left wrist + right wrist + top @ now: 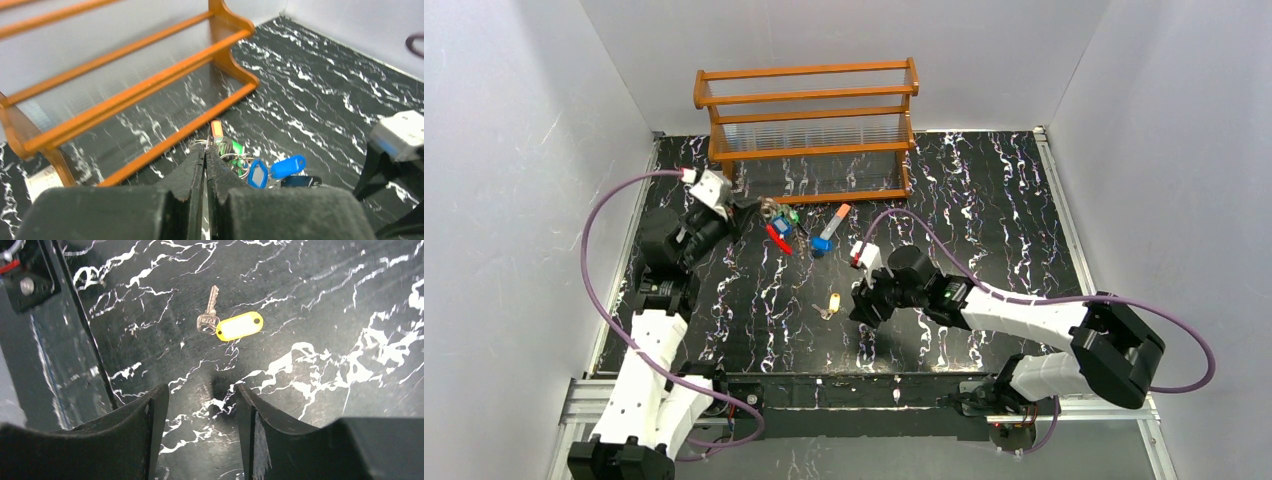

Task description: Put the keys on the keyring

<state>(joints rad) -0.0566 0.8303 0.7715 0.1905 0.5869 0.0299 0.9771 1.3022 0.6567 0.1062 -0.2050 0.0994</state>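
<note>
My left gripper (759,210) is shut on the thin silver keyring (199,144), held just in front of the rack. The ring's red section (777,237) hangs below it. Green (237,150) and blue (257,173) keys bunch at the ring beside my fingertips, and another blue tag (288,166) lies just past them. A lone key with a yellow tag (239,326) lies flat on the table, its metal blade (211,307) pointing away. My right gripper (202,390) is open just short of it with nothing between its fingers. In the top view that key (829,303) lies left of the right gripper (862,308).
A wooden rack (809,120) with clear shelves stands at the back of the black marbled table (984,200). A grey stick with an orange cap (834,224) lies to the right of the key bunch. White walls close in the table on three sides.
</note>
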